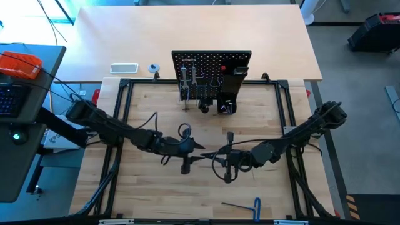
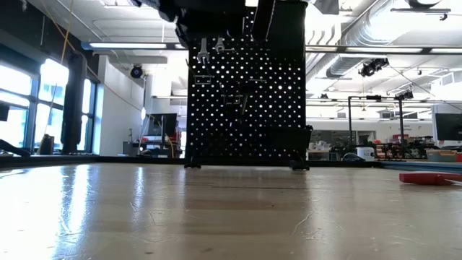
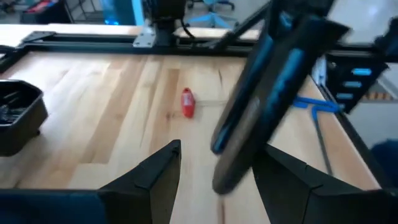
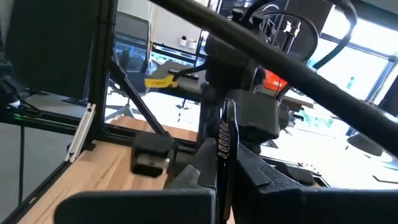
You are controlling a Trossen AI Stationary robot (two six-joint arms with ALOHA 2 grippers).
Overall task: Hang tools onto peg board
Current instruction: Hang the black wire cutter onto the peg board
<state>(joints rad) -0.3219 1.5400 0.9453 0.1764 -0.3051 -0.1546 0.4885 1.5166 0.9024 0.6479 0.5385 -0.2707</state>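
Nearest us the blue-handled hex key (image 1: 245,204) lies unhung on the surface, mid-table our left gripper (image 1: 195,146) stands part open and empty, our right gripper (image 1: 229,167) clamps a dark tool, and the far peg board (image 1: 211,74) already carries several tools.

No readable text, label or number anywhere.

Bright windows (image 2: 29,108), ceiling strip lights (image 2: 137,45), exposed ducts (image 2: 382,14) (perhaps a workshop)

Both arms extended inward mid-table: left gripper (image 1: 195,145) fingers apart, right gripper (image 1: 220,155) fingers closed, tips near.
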